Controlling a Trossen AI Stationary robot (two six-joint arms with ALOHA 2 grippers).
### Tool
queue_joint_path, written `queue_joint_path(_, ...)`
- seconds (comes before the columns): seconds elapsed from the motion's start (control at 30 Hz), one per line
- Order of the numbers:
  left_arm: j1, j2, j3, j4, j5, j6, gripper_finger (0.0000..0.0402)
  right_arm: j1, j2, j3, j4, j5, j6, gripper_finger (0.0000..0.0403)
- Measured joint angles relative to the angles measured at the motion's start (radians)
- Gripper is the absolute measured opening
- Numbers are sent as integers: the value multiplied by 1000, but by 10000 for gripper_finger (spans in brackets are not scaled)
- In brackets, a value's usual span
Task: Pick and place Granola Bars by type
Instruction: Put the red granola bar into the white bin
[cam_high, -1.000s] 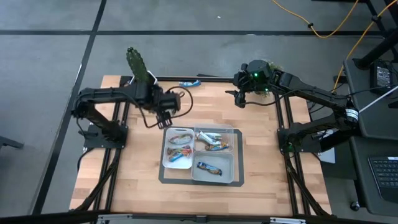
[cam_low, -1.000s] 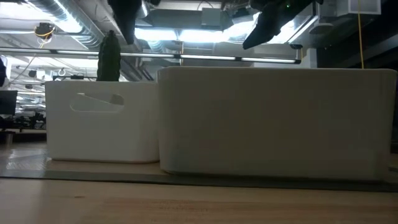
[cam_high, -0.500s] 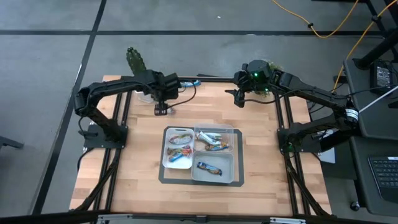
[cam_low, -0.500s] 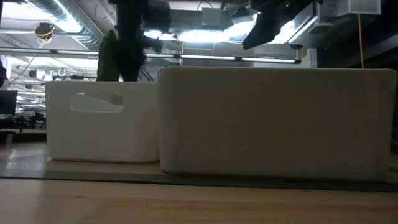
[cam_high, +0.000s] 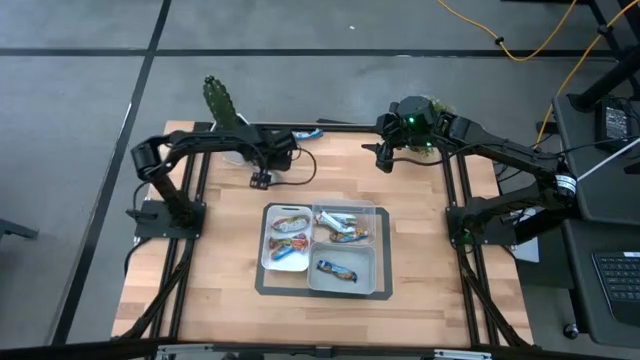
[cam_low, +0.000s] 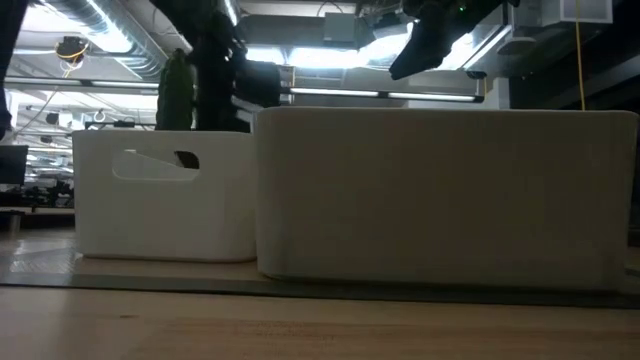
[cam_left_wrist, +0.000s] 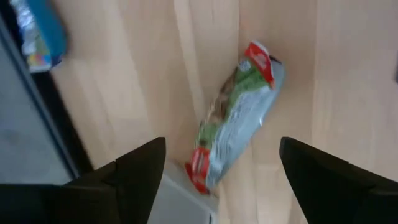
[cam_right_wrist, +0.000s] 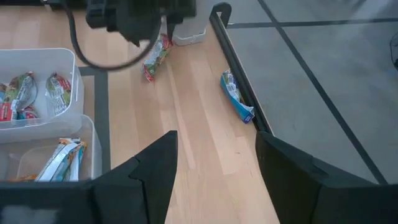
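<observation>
Left gripper hovering spread over a red-and-green bar lying on the wood by the far rail, probably lining up a pick. Right gripper waiting spread at the far right. Other bars sitting sorted in the tray. Showing in the right wrist view: a blue bar against the rail.

Green cactus at table's far left corner; orange cable on grey floor.
</observation>
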Motion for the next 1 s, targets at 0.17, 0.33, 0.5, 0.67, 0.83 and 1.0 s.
queue_joint_path(0.17,0,100,0,29,33,35,308,0,0,0,0,0,13,218)
queue_joint_path(0.33,0,193,0,28,29,68,304,0,0,0,-7,1,32,218)
queue_joint_path(0.5,-4,224,4,18,10,66,251,0,0,0,-13,0,30,218)
queue_joint_path(0.67,-23,216,9,3,-32,-6,130,0,0,0,-13,1,22,218)
queue_joint_path(0.83,-47,184,78,-105,-33,-175,17,0,0,0,-12,1,17,218)
queue_joint_path(1.0,-89,101,212,-175,8,-370,22,0,0,0,-13,1,25,218)
